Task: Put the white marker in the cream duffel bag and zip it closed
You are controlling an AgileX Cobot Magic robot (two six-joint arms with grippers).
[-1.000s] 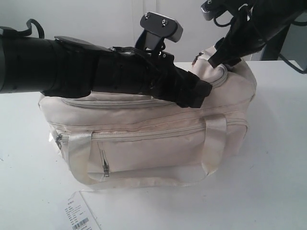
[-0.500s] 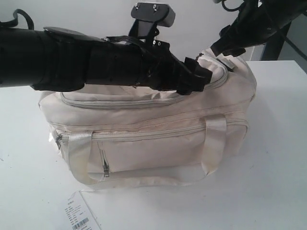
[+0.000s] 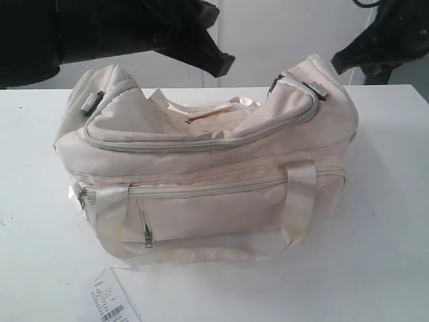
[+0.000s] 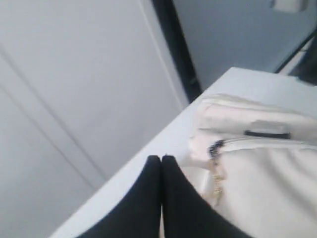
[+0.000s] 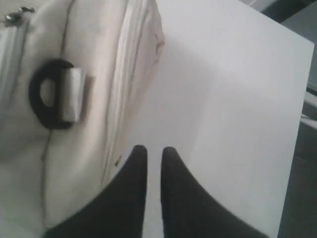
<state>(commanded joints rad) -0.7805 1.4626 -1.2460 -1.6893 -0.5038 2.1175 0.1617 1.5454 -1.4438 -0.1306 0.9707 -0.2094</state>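
1 cream duffel bag point(image 3: 214, 168) sat on the white table point(image 3: 389, 221), top zip looked shut; 1 paper tag point(image 3: 110, 303) in front. 2 grippers, both raised clear of the bag: left gripper point(image 4: 161, 157) w/ fingers pressed together, right gripper point(image 5: 153, 151) w/ a narrow gap, both empty.

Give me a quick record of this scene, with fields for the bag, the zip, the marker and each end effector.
bag: cream duffel, upright on the white table, front handle hanging down
top zip: looks closed along the side that shows; gold charm at one end
marker: not in view
left end effector: shut, empty, clear of the bag
right end effector: narrow gap, empty, beside the bag's end
other: paper tag on the table in front of the bag
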